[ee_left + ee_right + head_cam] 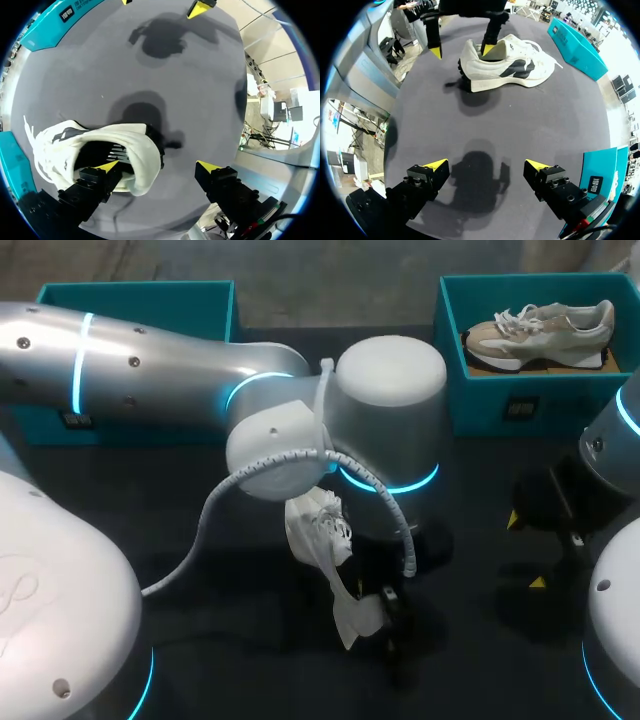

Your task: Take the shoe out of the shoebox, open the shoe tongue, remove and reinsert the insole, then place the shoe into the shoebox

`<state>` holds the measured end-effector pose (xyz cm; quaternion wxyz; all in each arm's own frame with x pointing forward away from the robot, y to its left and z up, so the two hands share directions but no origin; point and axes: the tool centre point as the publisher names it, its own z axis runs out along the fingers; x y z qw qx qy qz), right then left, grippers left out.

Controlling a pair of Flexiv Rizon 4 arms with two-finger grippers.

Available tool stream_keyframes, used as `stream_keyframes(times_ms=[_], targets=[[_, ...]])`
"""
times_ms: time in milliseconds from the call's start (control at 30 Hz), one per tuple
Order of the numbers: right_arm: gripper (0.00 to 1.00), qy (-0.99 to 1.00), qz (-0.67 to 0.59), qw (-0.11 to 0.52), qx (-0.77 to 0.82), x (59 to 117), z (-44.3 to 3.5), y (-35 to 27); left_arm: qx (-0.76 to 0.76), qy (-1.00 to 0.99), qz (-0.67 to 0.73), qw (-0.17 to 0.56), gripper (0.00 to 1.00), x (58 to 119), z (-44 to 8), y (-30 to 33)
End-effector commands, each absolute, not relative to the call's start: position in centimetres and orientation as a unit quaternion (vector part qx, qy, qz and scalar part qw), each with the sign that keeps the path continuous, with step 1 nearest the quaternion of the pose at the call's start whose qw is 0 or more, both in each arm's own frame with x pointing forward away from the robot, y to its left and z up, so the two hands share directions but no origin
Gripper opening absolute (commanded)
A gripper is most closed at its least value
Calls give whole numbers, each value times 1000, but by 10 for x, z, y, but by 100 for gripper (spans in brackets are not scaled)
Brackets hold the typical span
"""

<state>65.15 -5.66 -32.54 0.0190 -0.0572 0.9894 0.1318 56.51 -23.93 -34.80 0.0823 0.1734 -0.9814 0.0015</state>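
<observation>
Looking down on a dark table carrying two teal shoeboxes and two shoes. Showing the left shoebox at the far left edge, its inside mostly hidden behind the left arm. Showing the right shoebox at the far right edge, holding one beige and white shoe. Finding one white shoe with dark side panels outside both boxes, sole downward near the middle of the table, laces trailing loose; not telling clearly whether resting fully on the surface. Keeping the left gripper spread wide at the white shoe's heel, with one yellow-tipped finger dipping inside the shoe's opening and the other out beside the heel, well clear of it, so clamping nothing. Holding the right gripper over bare table, well apart from the white shoe, jaws likewise spread wide and gripping nothing. Counting, in all, two arms, two grippers and four yellow fingertips
</observation>
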Motion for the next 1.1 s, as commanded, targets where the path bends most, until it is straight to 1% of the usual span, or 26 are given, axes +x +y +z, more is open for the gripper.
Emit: stream_keyframes(times_ms=[33, 133, 333, 433, 467, 567, 667, 833, 933, 1000, 1033, 1100], targets=[[100, 990, 130, 20, -57, 650, -326, -56, 177, -981, -11, 72, 95, 558, -358, -246], [100, 990, 130, 20, -57, 650, -326, -56, 182, -981, -19, 69, 93, 558, -365, -247], [100, 990, 130, 20, -57, 650, -326, -56, 189, -980, -20, 66, 84, 559, -371, -244], [100, 990, 130, 20, -57, 650, -326, -56, 191, -980, -22, 58, 73, 558, -373, -245], [100, 990, 130, 20, -57, 650, -326, -56, 192, -980, -24, 54, 72, 558, -374, -244], [100, 990, 130, 20, -57, 650, -326, -56, 195, -979, -29, 49, 75, 558, -376, -244], [100, 990, 130, 20, -57, 650, -326, -56, 200, -978, -33, 44, 74, 560, -379, -244], [100, 990, 130, 20, -57, 650, -326, -56, 209, -977, -36, 35, 69, 561, -383, -244], [100, 990, 130, 20, -57, 650, -326, -56, 214, -976, -37, 31, 62, 562, -384, -243], [100, 990, 130, 20, -57, 650, -326, -56, 218, -975, -37, 27, 50, 564, -384, -242], [100, 990, 130, 20, -57, 650, -326, -56, 219, -975, -37, 26, 48, 564, -385, -241], [100, 990, 130, 20, -57, 650, -326, -56, 222, -974, -41, 24, 42, 565, -385, -241]])
